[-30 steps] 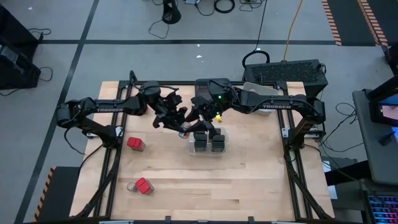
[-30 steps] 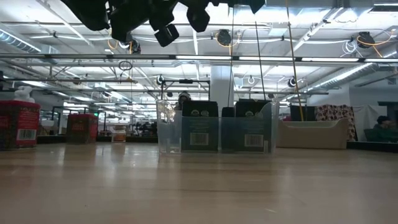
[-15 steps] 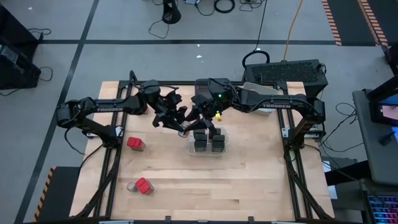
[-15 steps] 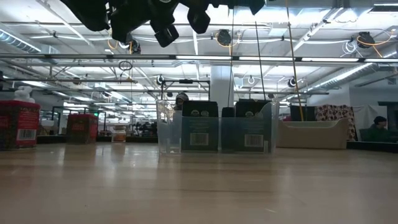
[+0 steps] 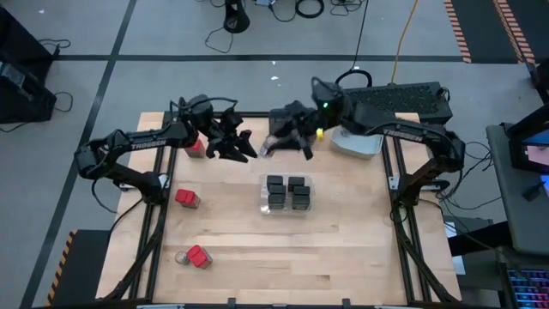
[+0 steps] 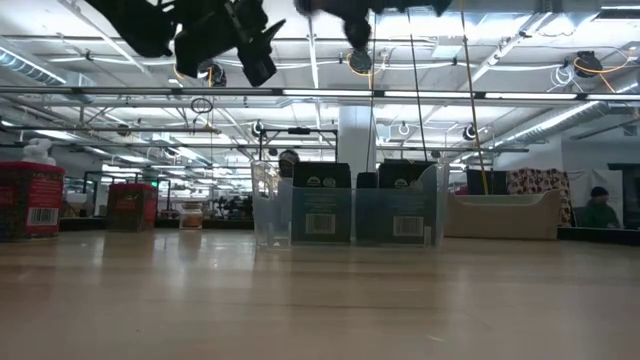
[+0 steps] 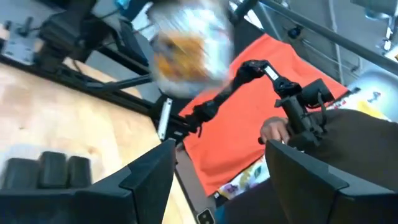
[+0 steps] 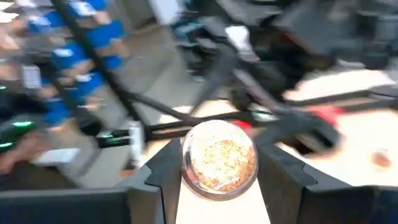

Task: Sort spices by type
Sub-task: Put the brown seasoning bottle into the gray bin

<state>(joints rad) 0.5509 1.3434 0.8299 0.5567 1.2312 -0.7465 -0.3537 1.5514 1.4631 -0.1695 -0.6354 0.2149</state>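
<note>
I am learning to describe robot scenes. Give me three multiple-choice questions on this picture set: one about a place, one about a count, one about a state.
1. Where do the dark boxes stand?
A. In the clear bin
B. In the light grey bin
C. Loose at the table's edge

2. How many dark boxes are in that bin?
A. Two
B. Four
C. Six

3. What is the right gripper doing?
A. Open, holding nothing
B. Closed on a red-topped box
C. Closed on a round jar

Answers:
1. A: the high view shows the dark boxes inside the clear bin at mid-table.
2. C: from above they make three rows of two.
3. C: in the right wrist view, the right gripper has its fingers against both sides of the round jar.
</note>
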